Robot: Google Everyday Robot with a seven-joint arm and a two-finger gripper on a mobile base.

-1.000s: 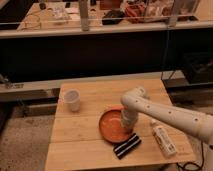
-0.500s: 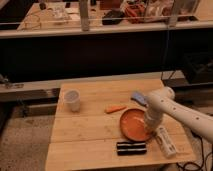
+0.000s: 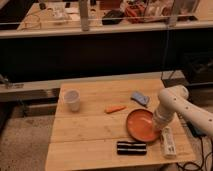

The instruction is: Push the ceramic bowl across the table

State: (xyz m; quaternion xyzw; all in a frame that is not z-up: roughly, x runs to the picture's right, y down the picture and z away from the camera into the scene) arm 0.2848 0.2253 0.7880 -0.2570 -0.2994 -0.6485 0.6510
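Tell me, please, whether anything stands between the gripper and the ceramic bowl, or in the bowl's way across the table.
Nothing visible between them: the gripper is down at the ceramic bowl's right rim. On the table, a small orange piece lies by its far-left rim, a black object just in front.

A white cup [image 3: 72,100] stands upright left of centre. Right of it, near mid-frame, lies a small orange carrot-shaped piece [image 3: 115,108], and just up and right of that a blue-grey pouch [image 3: 140,98]. Toward the bottom a black striped bar [image 3: 131,147] lies flat. A pale packet [image 3: 168,141] lies at lower right, just below my gripper [image 3: 159,126]. A cluttered counter [image 3: 45,31] runs across the top of the frame.
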